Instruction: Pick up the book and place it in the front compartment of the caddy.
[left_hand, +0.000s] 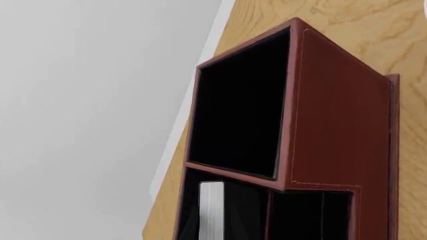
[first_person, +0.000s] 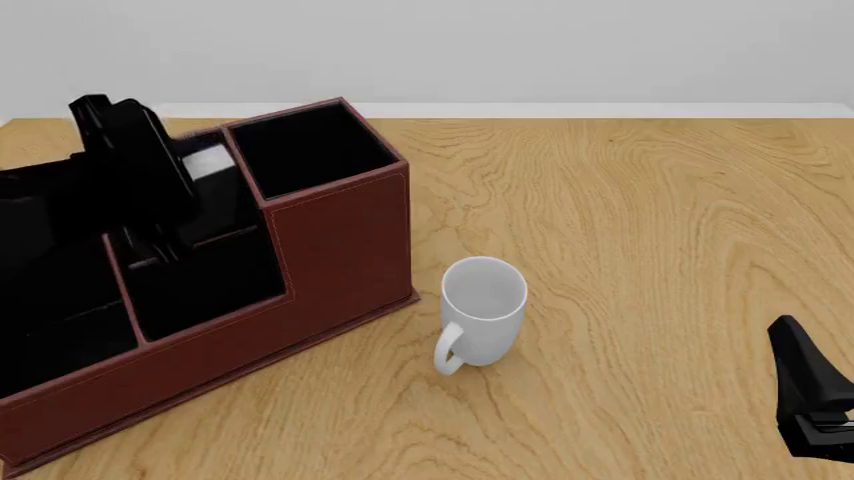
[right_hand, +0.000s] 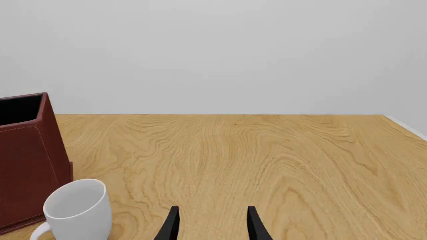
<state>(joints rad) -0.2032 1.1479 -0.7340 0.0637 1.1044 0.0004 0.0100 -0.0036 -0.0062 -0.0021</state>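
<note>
The book (left_hand: 211, 210) stands inside the caddy (first_person: 340, 250), seemingly placed. Left fingers are hidden, state unclear. Right fingers (right_hand: 212, 224) sit apart, empty, beside 1 mug (first_person: 481, 310).

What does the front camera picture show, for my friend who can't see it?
A big reddish-brown caddy with black compartments sits on a wooden table, and the black left arm reaches down into it, its tool hidden. A white mug stands just beside the caddy, and part of the right arm shows at the picture's lower right corner.

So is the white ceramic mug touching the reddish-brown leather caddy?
Apart. The front view shows bare wood between the white mug and the caddy's base corner.
</note>
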